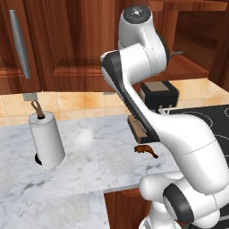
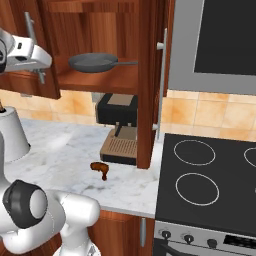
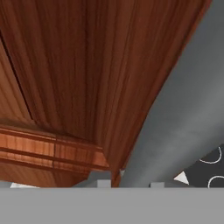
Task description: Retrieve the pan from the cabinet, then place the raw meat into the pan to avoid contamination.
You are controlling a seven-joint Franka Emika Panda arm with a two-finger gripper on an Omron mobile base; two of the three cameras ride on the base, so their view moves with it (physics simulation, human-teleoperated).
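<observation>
On marble counter point(image 2: 65, 155): raw meat point(image 2: 99, 169); pan point(image 2: 93, 62) on cabinet point(image 2: 100, 80) shelf; pincer state unclear.

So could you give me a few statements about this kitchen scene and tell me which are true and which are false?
1. The shallow dark grey frying pan sits on the shelf inside the open reddish-brown wooden wall cabinet. True.
2. The small reddish-brown drumstick of raw meat already lies in the pan. False: it lies on the white marble counter, below the cabinet.
3. A white paper towel roll stands upright on the counter. True.
4. The meat rests on the black stovetop. False: it is on the marble, left of the stovetop.
5. A dark coffee machine stands on the counter beneath the cabinet. True.
</observation>
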